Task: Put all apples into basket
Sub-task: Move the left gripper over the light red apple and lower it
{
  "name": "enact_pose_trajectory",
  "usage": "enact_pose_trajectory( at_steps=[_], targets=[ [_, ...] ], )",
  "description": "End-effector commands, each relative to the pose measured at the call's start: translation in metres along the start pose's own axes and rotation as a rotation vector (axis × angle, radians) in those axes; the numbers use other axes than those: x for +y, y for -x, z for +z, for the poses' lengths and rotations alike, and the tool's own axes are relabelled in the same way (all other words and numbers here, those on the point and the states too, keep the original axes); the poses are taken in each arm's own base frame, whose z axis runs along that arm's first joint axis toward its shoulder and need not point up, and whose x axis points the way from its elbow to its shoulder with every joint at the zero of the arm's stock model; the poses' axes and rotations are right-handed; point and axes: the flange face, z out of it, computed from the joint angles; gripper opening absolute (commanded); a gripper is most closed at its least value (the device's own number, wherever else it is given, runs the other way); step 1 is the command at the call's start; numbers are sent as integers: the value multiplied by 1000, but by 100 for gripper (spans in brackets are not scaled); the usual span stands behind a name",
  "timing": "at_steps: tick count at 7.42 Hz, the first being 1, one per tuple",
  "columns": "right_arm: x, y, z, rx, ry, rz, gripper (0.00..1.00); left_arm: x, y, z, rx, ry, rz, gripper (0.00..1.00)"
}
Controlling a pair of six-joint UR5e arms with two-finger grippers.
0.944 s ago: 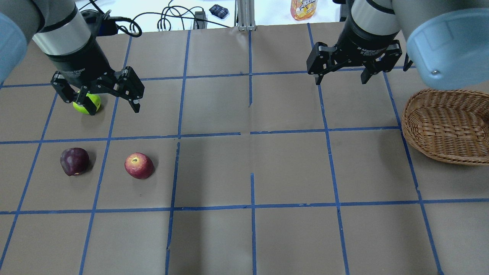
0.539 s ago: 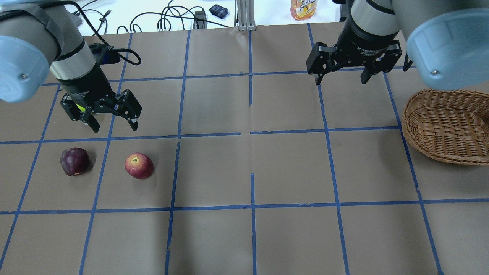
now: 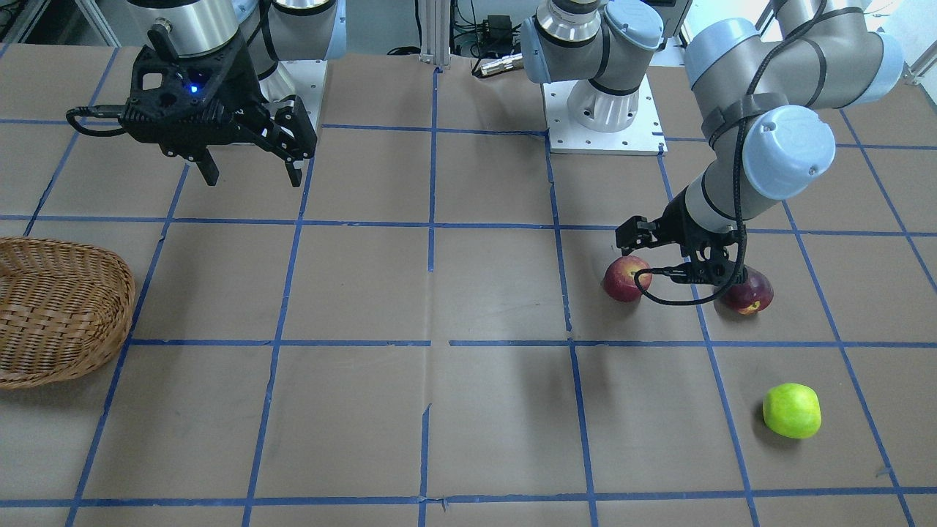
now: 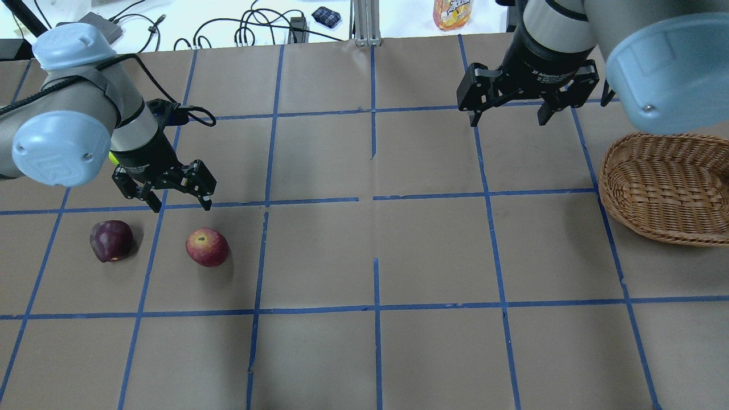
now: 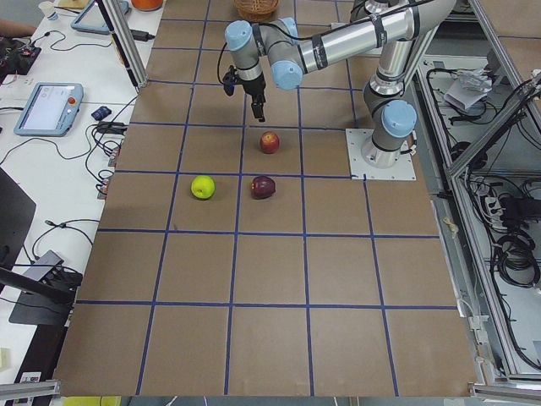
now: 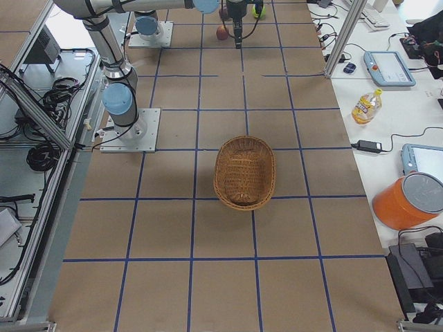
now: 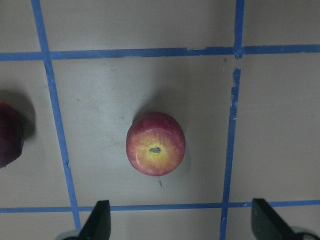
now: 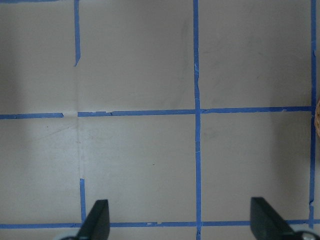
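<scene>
Three apples, front view: red apple (image 3: 624, 279), maroon apple (image 3: 750, 293), green apple (image 3: 791, 410) on the table (image 3: 476, 439), well apart from the wicker basket (image 3: 58, 315). Overhead: left gripper (image 4: 180, 205) gapes wide near the red apple; right gripper (image 4: 508, 121) wide, near the wicker basket.

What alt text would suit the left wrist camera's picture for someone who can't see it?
A red apple with a yellowish stem dimple sits on brown paper crossed by blue tape lines, seen from above. The open left claw frames the bottom edge, and a dark maroon apple peeks in at the left.
</scene>
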Motion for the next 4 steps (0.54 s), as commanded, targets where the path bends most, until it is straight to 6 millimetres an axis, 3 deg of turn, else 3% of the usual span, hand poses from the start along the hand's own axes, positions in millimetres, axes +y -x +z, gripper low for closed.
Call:
enact_pose_trajectory(
  at_steps=[1,2,4],
  targets=[
    [0,0,0,0,0,1,100,-9,11,29,8,25,-11,100],
    [0,0,0,0,0,0,100,-10,10,33,11,32,-12,100],
    [0,0,1,0,2,0,100,-11,9,61,12,23,-22,100]
  ],
)
